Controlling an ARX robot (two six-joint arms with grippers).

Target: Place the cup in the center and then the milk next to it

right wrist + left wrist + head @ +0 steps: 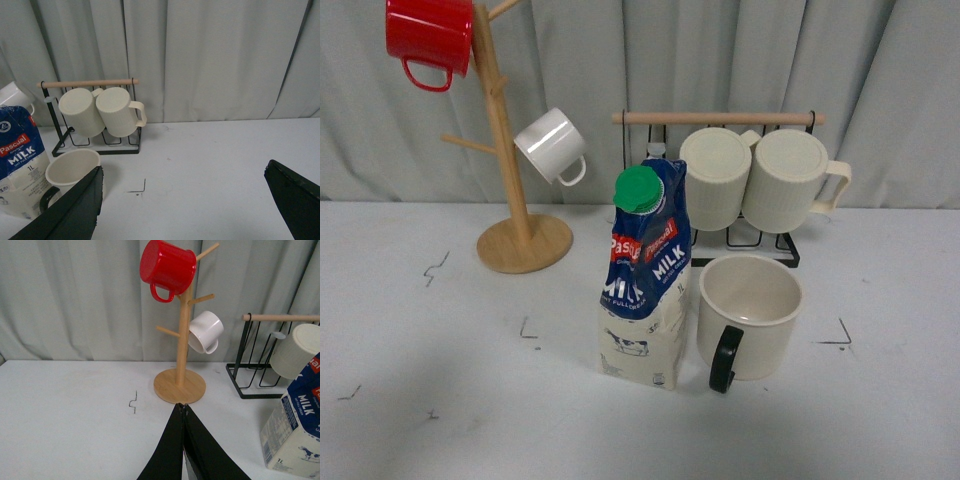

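The cup (750, 315), wide and cream with a black handle facing front, stands upright on the white table (440, 400) right of centre. The milk (645, 275) carton, blue with a green cap, stands upright just left of it, nearly touching. In the right wrist view the cup (71, 170) and milk (20, 160) sit beyond one finger (75, 210) of my right gripper (182, 200), which is open and holds nothing. My left gripper (183, 407) is shut and empty, its tip well short of the wooden base; the milk (295, 430) stands off to its side. Neither arm shows in the front view.
A wooden mug tree (510, 200) at the back left carries a red mug (428, 40) and a small white mug (552, 145). A black wire rack (760, 235) with a wooden bar holds two ribbed cream mugs (760, 178) behind the cup. Grey curtain (720, 60) behind.
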